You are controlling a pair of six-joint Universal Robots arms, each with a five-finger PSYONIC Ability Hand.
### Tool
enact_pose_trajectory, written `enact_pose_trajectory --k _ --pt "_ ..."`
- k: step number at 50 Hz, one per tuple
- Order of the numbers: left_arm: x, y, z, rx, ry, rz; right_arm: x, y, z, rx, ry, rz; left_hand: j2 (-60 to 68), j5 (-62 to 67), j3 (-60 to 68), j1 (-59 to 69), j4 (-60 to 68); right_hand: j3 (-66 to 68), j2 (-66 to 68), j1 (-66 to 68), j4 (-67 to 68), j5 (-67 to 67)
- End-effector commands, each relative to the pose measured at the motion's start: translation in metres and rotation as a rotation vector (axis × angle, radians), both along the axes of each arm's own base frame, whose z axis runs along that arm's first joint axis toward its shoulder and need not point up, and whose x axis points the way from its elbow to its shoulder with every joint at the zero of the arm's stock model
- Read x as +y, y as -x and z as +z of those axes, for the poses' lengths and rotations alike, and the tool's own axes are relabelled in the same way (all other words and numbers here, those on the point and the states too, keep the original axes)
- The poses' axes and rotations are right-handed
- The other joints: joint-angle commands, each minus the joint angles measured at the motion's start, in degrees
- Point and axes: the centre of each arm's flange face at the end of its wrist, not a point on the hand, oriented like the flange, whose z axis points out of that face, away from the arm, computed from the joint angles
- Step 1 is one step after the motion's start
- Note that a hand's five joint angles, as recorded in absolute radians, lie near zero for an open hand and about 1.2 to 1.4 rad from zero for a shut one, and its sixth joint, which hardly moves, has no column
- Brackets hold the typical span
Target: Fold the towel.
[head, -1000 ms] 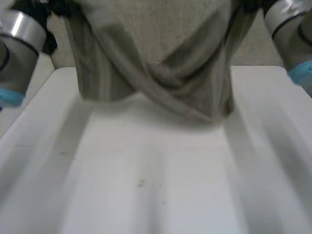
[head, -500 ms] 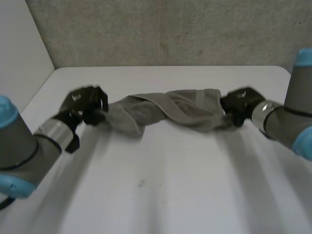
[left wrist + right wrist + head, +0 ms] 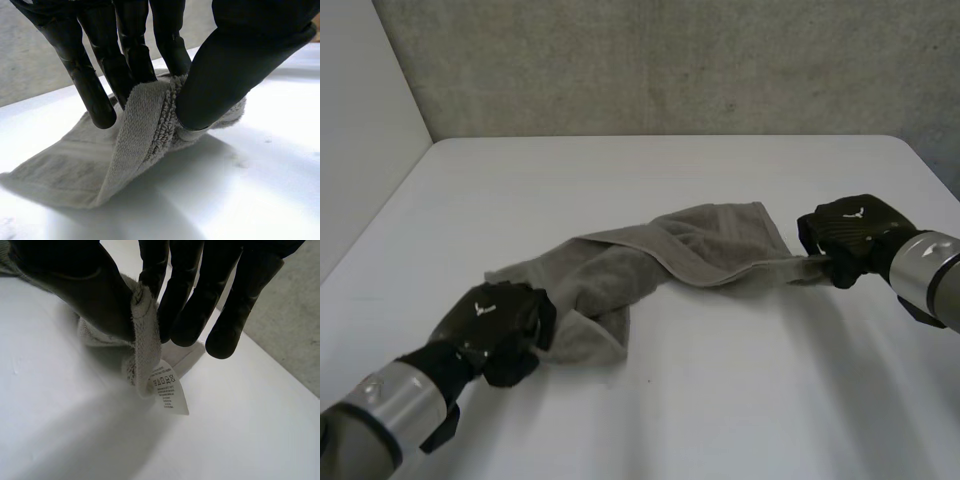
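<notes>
1. The left hand [image 3: 235,65] has its thumb pressed against its nearly straight fingers, pinching a bunched corner of the grey terry towel [image 3: 140,135]. The cloth's looped edge folds over at the fingertips.
2. The right hand [image 3: 85,290] pinches the towel's opposite end in the same way, between thumb and fingers. A white care label [image 3: 167,390] hangs just beside that pinch. Its print is too small to read.
3. Between the two hands the towel lies on the white table [image 3: 670,170], rumpled and twisted along its length.
4. A small white emblem [image 3: 848,212] marks the back of each hand. It carries no legible words.
5. The step in hand appears to be spreading the towel, and no fold is made yet.
6. The next move likely calls for drawing the hands apart while keeping both pinches, to take out the twist and lay the towel flat.
</notes>
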Motion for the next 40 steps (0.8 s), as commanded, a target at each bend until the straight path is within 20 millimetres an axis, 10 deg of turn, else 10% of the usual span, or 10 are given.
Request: enact_pose_trajectory --k 1,3,5,18,30,40 --pt "0.017 0.002 -0.001 0.022 -0.01 -0.063 0.001 0.004 0.006 -0.004 0.019 -0.011 -16.6 -15.3 -16.7 -15.1 -16.8 3.3 3.9 3.5 3.2 3.1" --pt "0.016 0.004 0.001 0.029 -0.004 -0.084 0.0 0.005 0.006 -0.004 0.022 -0.014 -55.4 -54.1 -55.5 -54.0 -55.6 3.3 3.9 3.5 3.2 3.1" --pt "0.014 0.005 0.004 0.036 0.009 -0.091 -0.003 0.007 0.003 -0.004 0.019 -0.022 -59.7 -58.4 -59.8 -58.2 -59.9 3.3 3.9 3.5 3.2 3.1" --pt "-0.06 0.012 0.046 0.097 0.248 -0.066 -0.014 0.013 -0.017 -0.002 -0.001 -0.046 -58.3 -57.0 -58.4 -56.8 -58.5 3.3 3.9 3.5 3.2 3.1" --pt "-0.149 0.031 0.006 0.046 0.206 0.074 -0.019 0.01 -0.006 -0.068 0.07 -0.057 -52.6 -51.3 -52.7 -51.1 -52.8 3.3 3.9 3.5 3.2 3.1" --pt "-0.178 0.062 -0.015 0.022 0.175 0.081 -0.007 0.003 0.051 -0.23 0.186 0.002 -47.2 -45.9 -47.3 -45.7 -47.4 3.3 3.9 3.5 3.2 3.1"
